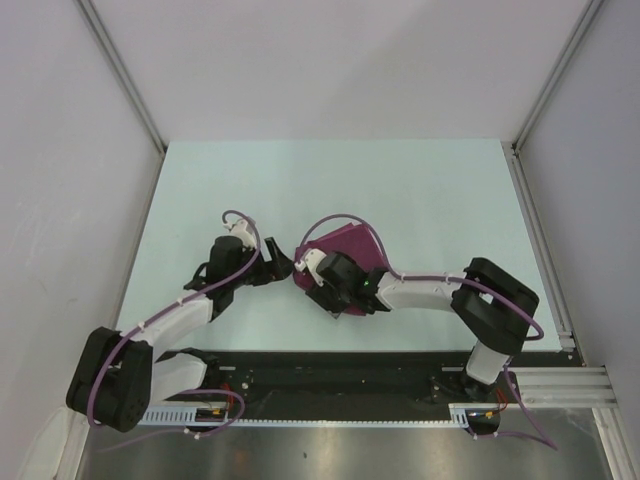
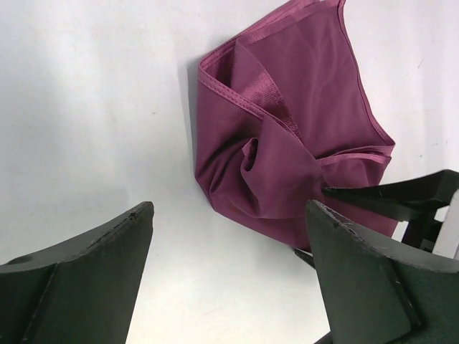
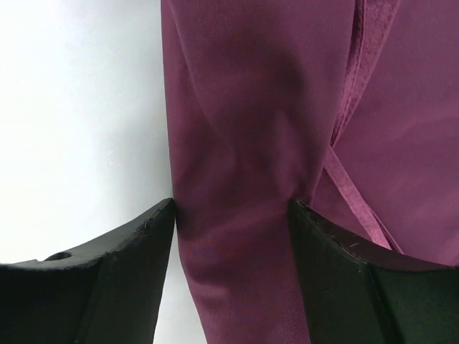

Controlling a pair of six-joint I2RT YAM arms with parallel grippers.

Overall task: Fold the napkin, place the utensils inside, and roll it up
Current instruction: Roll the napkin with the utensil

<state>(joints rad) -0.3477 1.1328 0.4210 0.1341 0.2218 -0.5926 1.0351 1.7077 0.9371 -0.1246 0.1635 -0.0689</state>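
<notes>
— Where does the napkin (image 1: 352, 244) lie?

— Near the middle of the table (image 1: 430, 190), partly under the right arm. It is folded into a small bundle with a twisted, bunched end.

— Which way does it point?

— The bunched end faces left and slightly near, toward the left gripper (image 1: 281, 262). The flat, hemmed part spreads away to the far right. The arm hides too much from above to give the long axis more exactly.

— What has the right gripper (image 3: 231, 208) got?

— It is clamped on a thick fold of the cloth, one finger pressed against each side. The fold runs straight out between them.

— And the left one?

— Its jaws are spread wide with only bare table between them, just left of the bundle and not touching it.
</notes>
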